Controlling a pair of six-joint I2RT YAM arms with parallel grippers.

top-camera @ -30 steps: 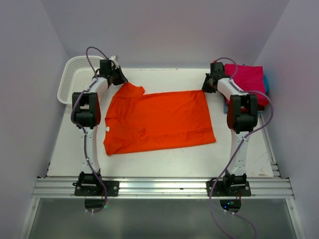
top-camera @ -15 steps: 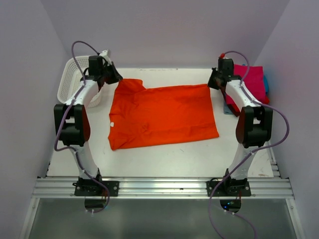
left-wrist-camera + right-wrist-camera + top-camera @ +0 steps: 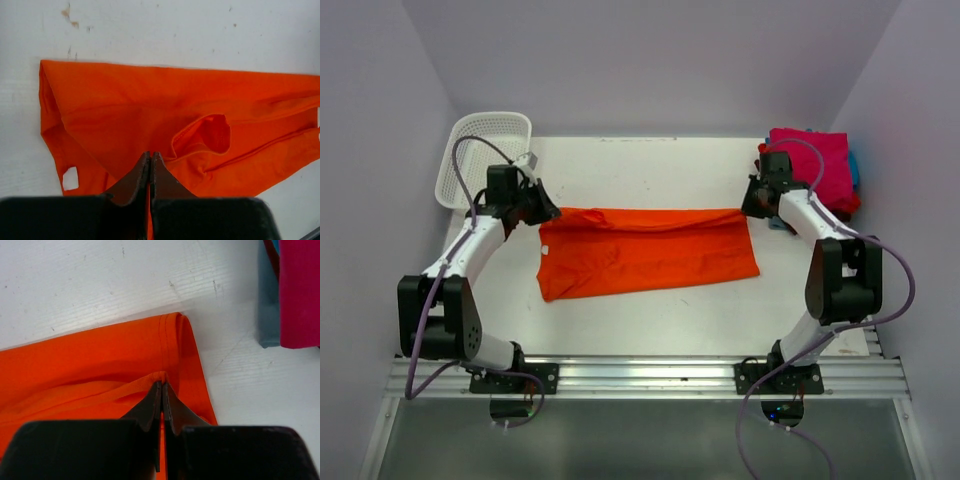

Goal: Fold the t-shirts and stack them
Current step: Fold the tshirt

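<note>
The bright orange t-shirt (image 3: pixel 645 250) lies across the middle of the table, its far edge doubled over toward the near side. My left gripper (image 3: pixel 542 212) is shut on the shirt's far left edge; in the left wrist view (image 3: pixel 150 159) orange cloth (image 3: pixel 165 115) runs between the jaws. My right gripper (image 3: pixel 752 206) is shut on the far right hem, seen in the right wrist view (image 3: pixel 161 387) with the orange cloth (image 3: pixel 95 370). A stack of folded shirts, magenta-pink on top (image 3: pixel 812 165), with red and light blue (image 3: pixel 267 310) below, sits at the far right.
A white lattice basket (image 3: pixel 485 155) stands at the far left corner. The stack of folded shirts is just to the right of my right gripper. Side walls close in on both sides. The aluminium rail (image 3: pixel 640 375) runs along the near edge.
Both grippers have drawn the shirt's far edge toward the near side, folding it over. The shirt now shows as a narrower band. Both arms have swung nearer.
</note>
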